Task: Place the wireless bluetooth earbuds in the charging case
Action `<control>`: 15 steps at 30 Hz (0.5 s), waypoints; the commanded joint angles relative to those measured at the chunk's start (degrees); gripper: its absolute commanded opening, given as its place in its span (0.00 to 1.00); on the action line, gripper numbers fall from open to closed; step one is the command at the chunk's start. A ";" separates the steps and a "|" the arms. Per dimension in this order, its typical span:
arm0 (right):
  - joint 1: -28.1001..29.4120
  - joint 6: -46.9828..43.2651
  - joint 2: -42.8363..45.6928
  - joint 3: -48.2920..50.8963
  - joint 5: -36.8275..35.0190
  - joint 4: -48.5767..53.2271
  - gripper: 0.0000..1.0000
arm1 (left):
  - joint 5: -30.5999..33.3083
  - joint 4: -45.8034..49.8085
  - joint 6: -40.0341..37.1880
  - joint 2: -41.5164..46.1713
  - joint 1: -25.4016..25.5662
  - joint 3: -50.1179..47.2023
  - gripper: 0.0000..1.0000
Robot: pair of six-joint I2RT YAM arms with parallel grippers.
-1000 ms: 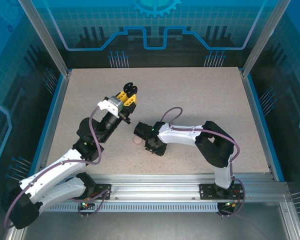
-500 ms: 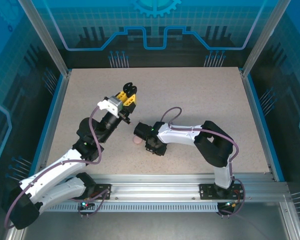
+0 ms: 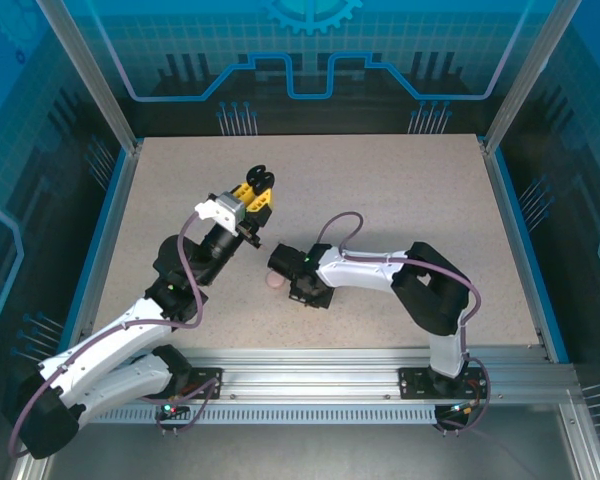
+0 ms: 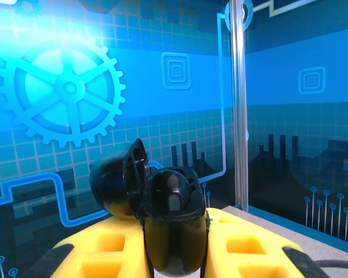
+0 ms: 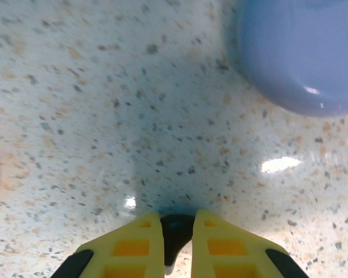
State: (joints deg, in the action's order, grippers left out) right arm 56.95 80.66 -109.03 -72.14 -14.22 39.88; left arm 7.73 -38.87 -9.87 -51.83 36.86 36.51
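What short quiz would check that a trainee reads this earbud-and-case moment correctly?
1. True or false: the left gripper holds the open glossy black round charging case.
2. What is pinched by the right gripper? A) a small black earbud B) a pink round case C) nothing.
3. Fill in: the smooth rounded case lying on the speckled table near the right gripper is ___ in colour.
Key: 1 true; 2 A; 3 lavender.
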 commanded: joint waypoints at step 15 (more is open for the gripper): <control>-6.08 -27.77 30.98 -5.09 -18.00 -1.27 0.08 | -6.68 1.02 1.93 0.86 -0.39 1.96 0.00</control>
State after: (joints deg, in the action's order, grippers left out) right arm 53.60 61.54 -82.08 -74.04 -28.38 39.35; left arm 3.16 -37.21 -8.93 -51.83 36.86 36.53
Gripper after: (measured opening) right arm 0.089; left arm 0.217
